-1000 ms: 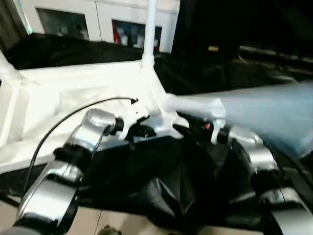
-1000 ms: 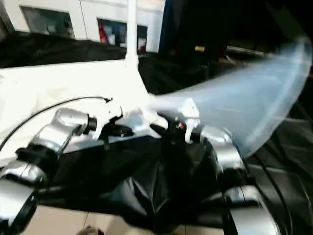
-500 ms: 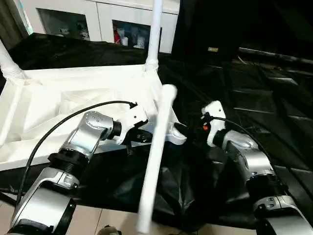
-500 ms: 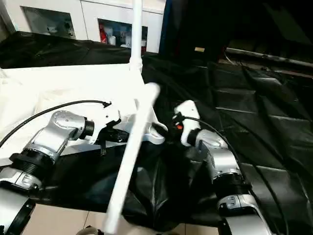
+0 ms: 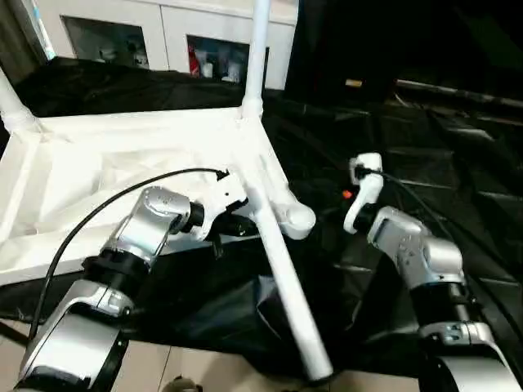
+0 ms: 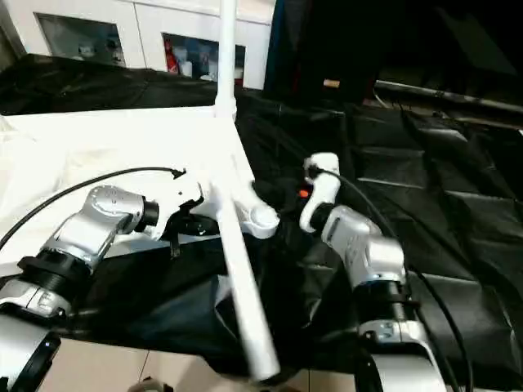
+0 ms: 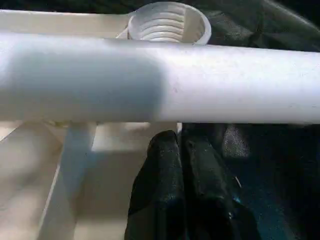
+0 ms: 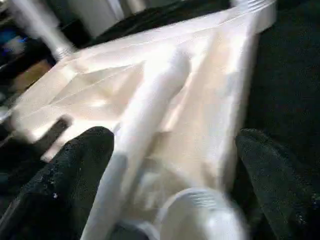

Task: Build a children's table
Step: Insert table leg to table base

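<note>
top (image 5: 98, 163) upside down on drape, two legs up at far corners | loose leg (image 5: 282, 261) lies across near rim by empty socket (image 5: 296, 220) | left gripper (image 7: 181, 150) shut, empty, under it | right gripper (image 8: 165, 165) wide open, empty | regrip leg near threaded end, stand it plumb over socket, then twist

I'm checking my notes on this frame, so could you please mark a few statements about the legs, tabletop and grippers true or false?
1. Two legs stand upright in the tabletop's far corners. True.
2. The right gripper is shut. False: its fingers stand wide apart.
3. A loose leg lies slanted across the tabletop's near corner. True.
4. The near corner socket holds a leg. False: it is empty.
5. The left gripper is shut. True.
</note>
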